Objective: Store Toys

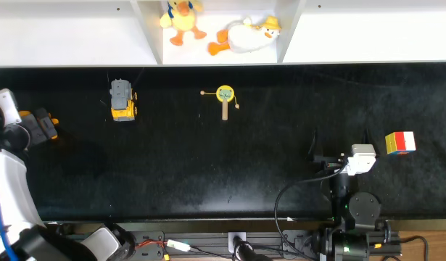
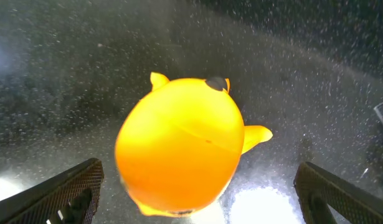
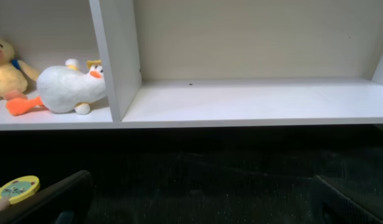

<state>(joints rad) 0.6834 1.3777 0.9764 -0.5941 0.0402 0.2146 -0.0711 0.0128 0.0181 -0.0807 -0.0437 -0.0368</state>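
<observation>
A round orange toy [image 2: 179, 149] with a small tail sits on the black tabletop between the wide-apart fingers [image 2: 60, 193] of my left gripper [image 2: 197, 202], which is open and hangs over it without touching it. In the top view this gripper [image 1: 46, 126] is at the far left edge, with a bit of the orange toy [image 1: 55, 121] peeking out. My right gripper [image 1: 320, 156] is raised at the right, open and holding nothing, its fingers [image 3: 48, 199] facing the white shelf [image 3: 253, 99]. A yellow toy truck [image 1: 122, 100], a rattle drum [image 1: 225, 98] and a coloured cube [image 1: 400, 143] lie on the table.
The white shelf [image 1: 77, 43] runs along the back. Its middle bay holds a yellow plush duck [image 1: 181, 18] and a white plush duck [image 1: 244, 35]; both also appear as yellow duck [image 3: 4, 68] and white duck [image 3: 70, 87]. The rattle [image 3: 17, 186] lies well to the left of the right gripper.
</observation>
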